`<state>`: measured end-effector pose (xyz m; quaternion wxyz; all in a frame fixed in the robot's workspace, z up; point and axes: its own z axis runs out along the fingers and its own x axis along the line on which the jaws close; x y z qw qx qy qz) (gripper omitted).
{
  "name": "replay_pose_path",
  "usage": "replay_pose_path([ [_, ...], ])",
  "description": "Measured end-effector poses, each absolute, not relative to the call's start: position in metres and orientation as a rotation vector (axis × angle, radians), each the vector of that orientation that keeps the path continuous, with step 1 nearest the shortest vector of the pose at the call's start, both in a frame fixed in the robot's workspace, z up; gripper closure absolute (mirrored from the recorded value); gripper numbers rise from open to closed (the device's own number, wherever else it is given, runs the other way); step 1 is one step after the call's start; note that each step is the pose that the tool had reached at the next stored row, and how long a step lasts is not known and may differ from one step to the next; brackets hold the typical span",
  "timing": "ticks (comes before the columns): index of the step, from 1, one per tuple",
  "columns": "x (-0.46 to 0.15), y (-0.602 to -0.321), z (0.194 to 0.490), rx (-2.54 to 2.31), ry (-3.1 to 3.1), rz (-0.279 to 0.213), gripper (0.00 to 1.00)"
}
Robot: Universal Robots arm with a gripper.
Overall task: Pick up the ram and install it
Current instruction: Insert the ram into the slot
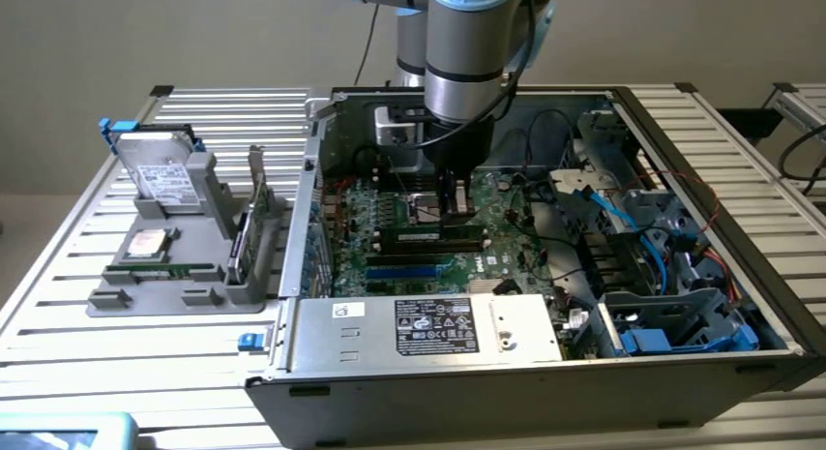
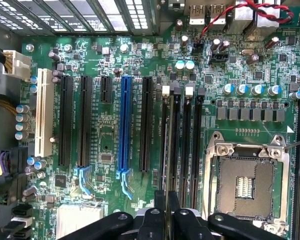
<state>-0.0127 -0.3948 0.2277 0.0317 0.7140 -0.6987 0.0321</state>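
Apparently the tool (image 2: 167,198) is pinching the ram (image 2: 166,150). In the wrist view the two fingers are pressed close on a thin strip seen edge-on, which runs straight ahead of the tool over the nearest of the four black memory slots (image 2: 176,145). In the exterior view the tool (image 1: 452,210) reaches down inside the open computer case (image 1: 543,358), low over the motherboard (image 1: 516,247).

The likeliest trouble, as I judge it, is a stick that is slightly off the slot's line or tilted lengthwise. Pushed down like that, it would ride on the slot wall or seat at one end only. A white latch (image 2: 165,90) sits at the far end of the slot; if it is not swung out, it would block the ram. A thin edge held by a narrow pinch may also slide upward between the fingers under pressure.

Seen edge-on, the ram's chips and sticker are hidden, and I cannot tell whether its lower edge is touching the slot or hanging above it. The near latch is covered by the fingers. Well off to the tool's side, a grey holder (image 1: 181,297) on the worktop (image 1: 77,315) carries a green strip too small to identify.
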Motion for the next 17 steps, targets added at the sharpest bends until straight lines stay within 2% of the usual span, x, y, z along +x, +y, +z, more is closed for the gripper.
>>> replay_pose_path([
  [17,-0.0126,-0.3973,0.228,2.199,-2.152,0.099,0.86],
])
